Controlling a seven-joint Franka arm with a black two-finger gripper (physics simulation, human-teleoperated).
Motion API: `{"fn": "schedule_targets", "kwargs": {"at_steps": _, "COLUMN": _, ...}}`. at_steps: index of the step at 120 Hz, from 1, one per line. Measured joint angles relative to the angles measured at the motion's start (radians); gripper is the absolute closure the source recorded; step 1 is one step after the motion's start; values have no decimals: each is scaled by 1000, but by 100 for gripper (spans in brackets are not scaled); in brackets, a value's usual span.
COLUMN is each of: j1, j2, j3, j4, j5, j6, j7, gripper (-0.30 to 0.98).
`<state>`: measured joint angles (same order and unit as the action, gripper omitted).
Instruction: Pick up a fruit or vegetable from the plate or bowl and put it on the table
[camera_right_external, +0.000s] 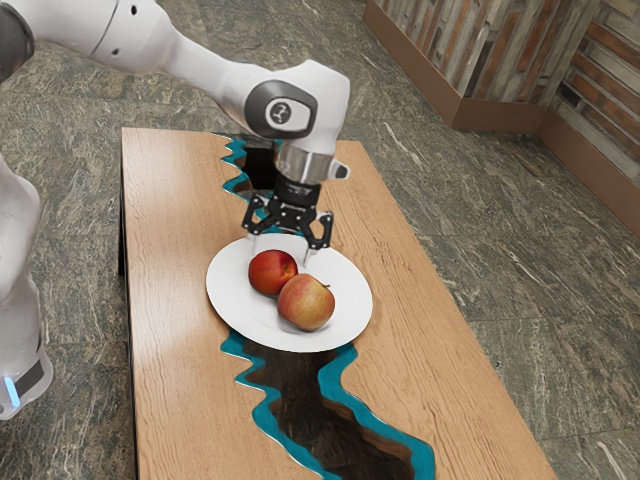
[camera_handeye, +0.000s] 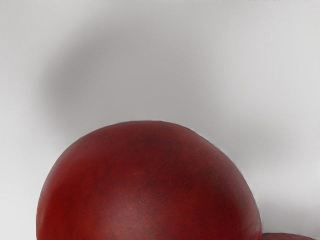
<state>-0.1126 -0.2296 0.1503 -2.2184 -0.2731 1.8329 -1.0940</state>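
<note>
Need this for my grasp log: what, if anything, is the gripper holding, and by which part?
Nothing is held: the gripper is open, its fingers wide apart, and the red nectarine and the apple both rest on the plate.

Two fruits (camera_right_external: 306, 305) (just pair), one plate (camera_right_external: 228, 290), one table (camera_right_external: 170, 350).

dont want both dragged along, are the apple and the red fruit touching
Cannot tell: in the exterior view the apple overlaps the red fruit, hiding any gap or contact, and the wrist view's lower edge cuts both off.
</note>
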Motion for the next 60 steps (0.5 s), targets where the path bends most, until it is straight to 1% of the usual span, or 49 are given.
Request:
{"fn": "schedule_targets", "kwargs": {"at_steps": 24, "j1": 2, "j2": 14, "j3": 21, "j4": -3, "j5": -17, "j6": 15, "j7": 31, "gripper": 0}}
{"fn": "schedule_targets", "kwargs": {"at_steps": 60, "j1": -1, "j2": 48, "j3": 23, "j4": -2, "j5": -47, "j6": 31, "j7": 61, "gripper": 0}}
